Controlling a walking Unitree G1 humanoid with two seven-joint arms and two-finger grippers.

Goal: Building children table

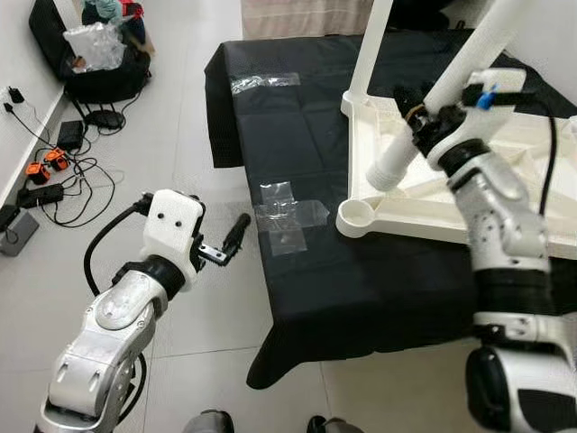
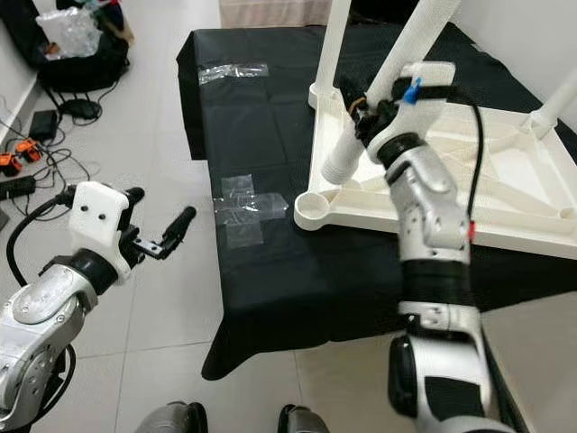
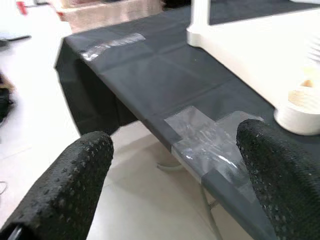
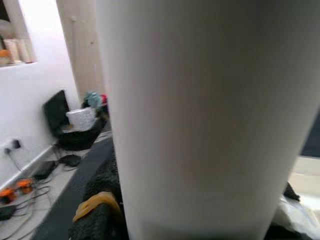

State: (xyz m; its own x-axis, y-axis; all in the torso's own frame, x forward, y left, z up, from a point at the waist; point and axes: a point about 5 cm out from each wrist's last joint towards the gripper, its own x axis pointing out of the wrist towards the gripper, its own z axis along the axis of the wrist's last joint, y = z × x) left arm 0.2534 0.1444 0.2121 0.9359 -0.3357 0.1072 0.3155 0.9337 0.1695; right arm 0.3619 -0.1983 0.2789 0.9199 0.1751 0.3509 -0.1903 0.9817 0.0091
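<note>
The white children's table top (image 1: 424, 212) lies upside down on a table draped in black cloth (image 1: 297, 144). One white leg (image 1: 370, 45) stands upright in its far left corner. My right gripper (image 1: 424, 113) is shut on a second white leg (image 1: 469, 63), held tilted. That leg's lower end (image 1: 392, 167) is in the air above the underside, just behind the round near-left corner socket (image 1: 358, 216). The right wrist view has the leg (image 4: 200, 115) pressed close against a black finger (image 4: 100, 200). My left gripper (image 2: 158, 212) hangs open over the floor, left of the cloth, holding nothing.
Clear tape patches (image 1: 284, 216) (image 1: 264, 82) stick to the cloth. Another white leg (image 2: 559, 99) rises at the right side of the table top. Cables and power strips (image 1: 54, 171) and a black bag (image 1: 95, 54) lie on the tiled floor at the left.
</note>
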